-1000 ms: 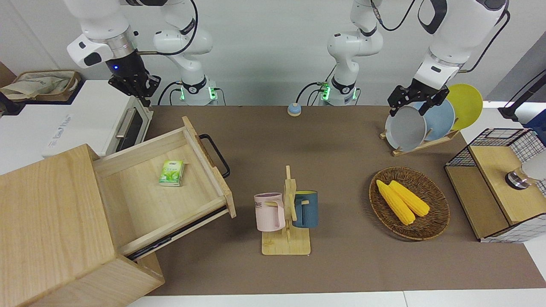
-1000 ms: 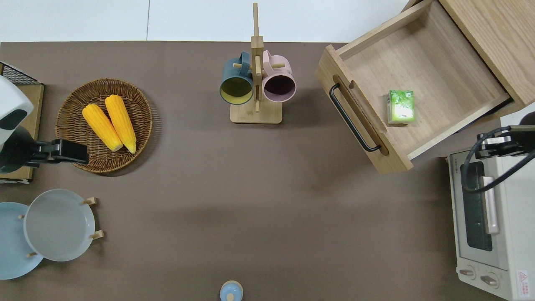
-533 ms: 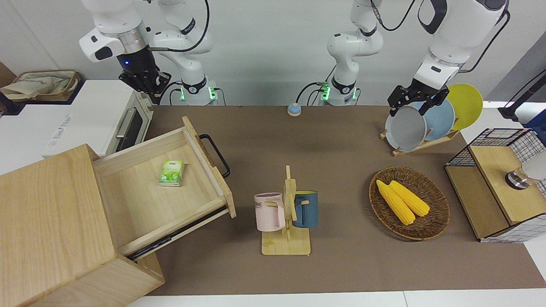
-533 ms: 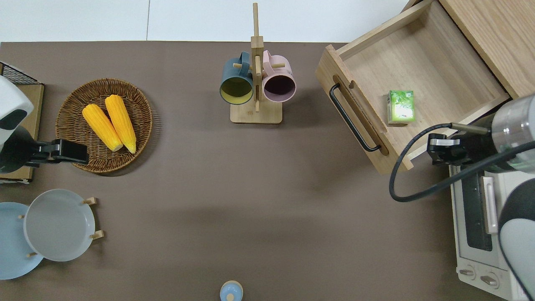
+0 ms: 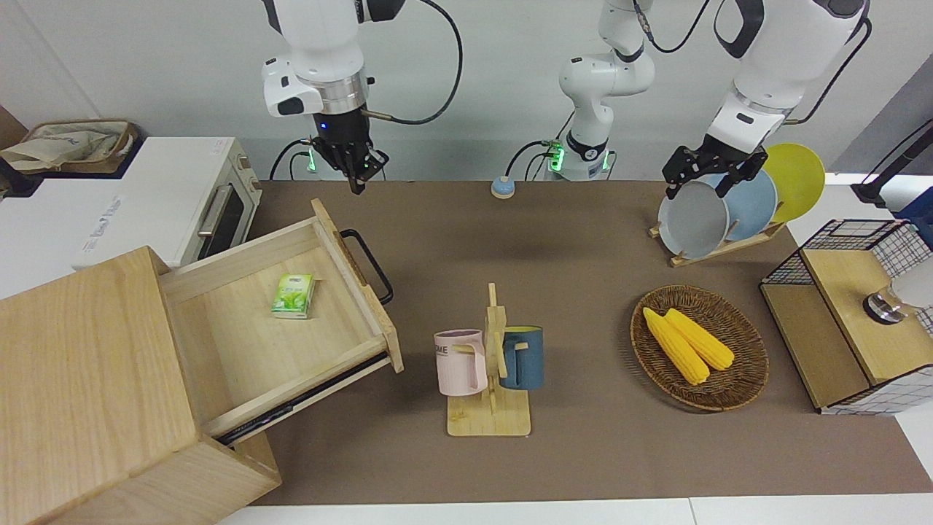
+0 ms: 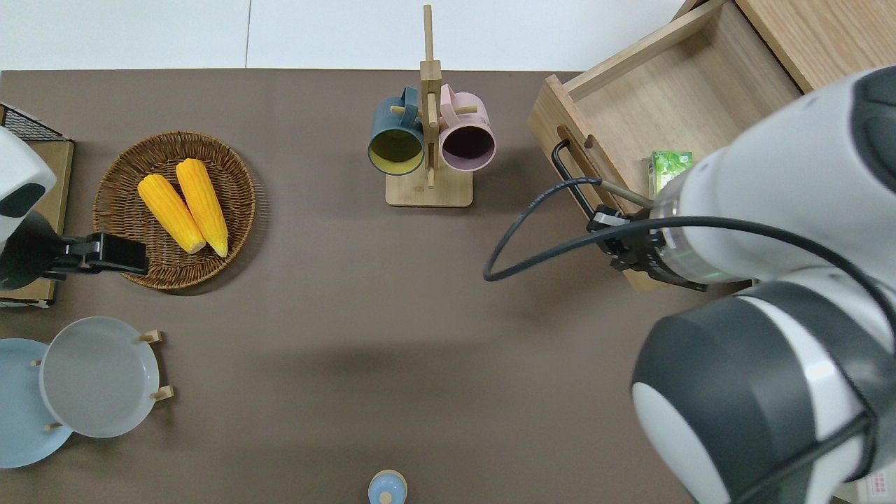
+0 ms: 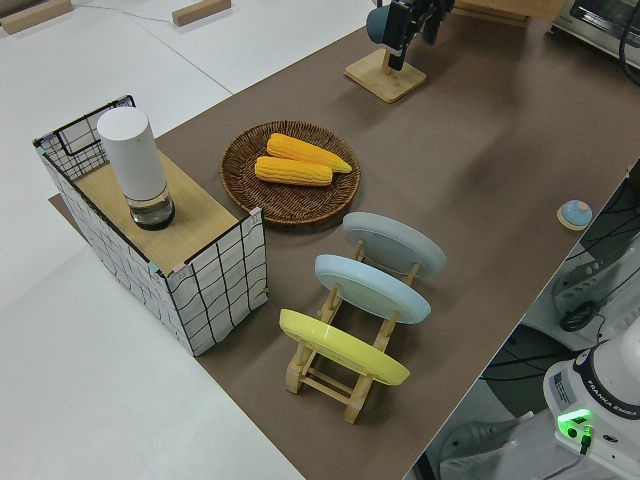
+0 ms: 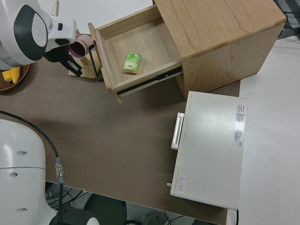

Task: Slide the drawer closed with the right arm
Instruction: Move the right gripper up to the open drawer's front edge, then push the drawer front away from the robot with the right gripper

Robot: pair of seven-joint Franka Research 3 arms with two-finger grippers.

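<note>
**Drawer stands open, right hand in the air by its handle**

The drawer (image 5: 291,321) is pulled well out of its light-wood cabinet (image 5: 87,394), which sits at the corner of the worktop (image 5: 583,452) at the right arm's end, on the edge farther from the robots. It is a wide, shallow box of pale wood. Its long front panel runs diagonally to the worktop's edges and faces the middle of the worktop. One black metal bar handle (image 5: 370,264) runs along that front. Inside lies one small green packet (image 5: 294,295), flat on the drawer floor.

The right hand (image 5: 357,171) hangs in the air, fingers pointing down; the overhead view puts it over the end of the drawer front nearer the robots, by the handle. It grasps nothing, and whether its fingers are parted or closed cannot be made out. The left arm is parked, and its hand (image 5: 703,171) is open and empty.

One white toaster oven (image 8: 208,147) stands beside the cabinet, nearer the robots. Mid-worktop, a wooden mug tree (image 5: 492,364) carries two mugs, one pink (image 5: 461,362) and one dark blue (image 5: 523,357). A round woven basket (image 5: 736,379) holds two yellow corn cobs (image 5: 685,343). A wooden rack (image 7: 335,375) holds three plates upright.
</note>
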